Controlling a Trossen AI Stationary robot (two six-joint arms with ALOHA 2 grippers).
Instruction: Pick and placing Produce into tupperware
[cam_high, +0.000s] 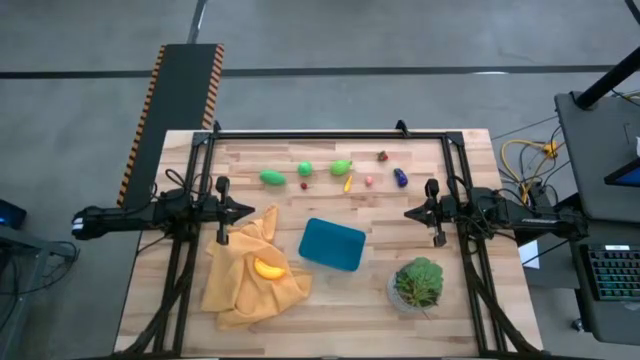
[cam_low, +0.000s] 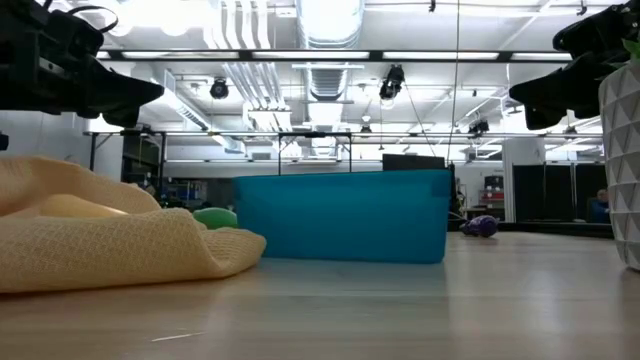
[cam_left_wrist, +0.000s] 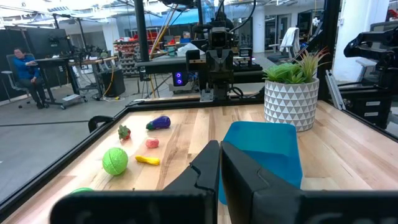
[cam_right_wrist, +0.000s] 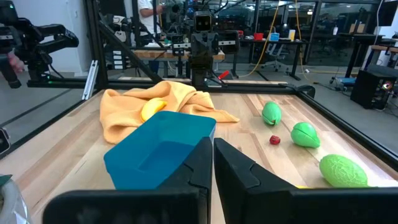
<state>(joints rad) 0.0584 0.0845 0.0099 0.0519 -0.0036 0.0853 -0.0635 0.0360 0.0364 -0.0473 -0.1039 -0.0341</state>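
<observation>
The teal tupperware (cam_high: 332, 244) stands near the table's middle, with nothing in it that shows. Several produce pieces lie in a row beyond it: a green one (cam_high: 272, 178), a green ball (cam_left_wrist: 115, 160), a yellow-orange piece (cam_high: 347, 183), a pink one (cam_left_wrist: 152, 143), a red one (cam_high: 382, 156) and a purple one (cam_high: 400, 177). One yellow piece (cam_high: 268, 267) rests on the mustard cloth (cam_high: 250, 270). My left gripper (cam_high: 248, 211) hovers shut at the left, above the cloth's far corner. My right gripper (cam_high: 410, 213) hovers shut at the right. Both point level toward the middle.
A leafy plant in a patterned pot (cam_high: 418, 283) stands near the front right, close to the tupperware. The crumpled cloth covers the front left. A black frame (cam_high: 330, 134) runs along the table's far edge and sides. Bare wood lies between the produce row and the tupperware.
</observation>
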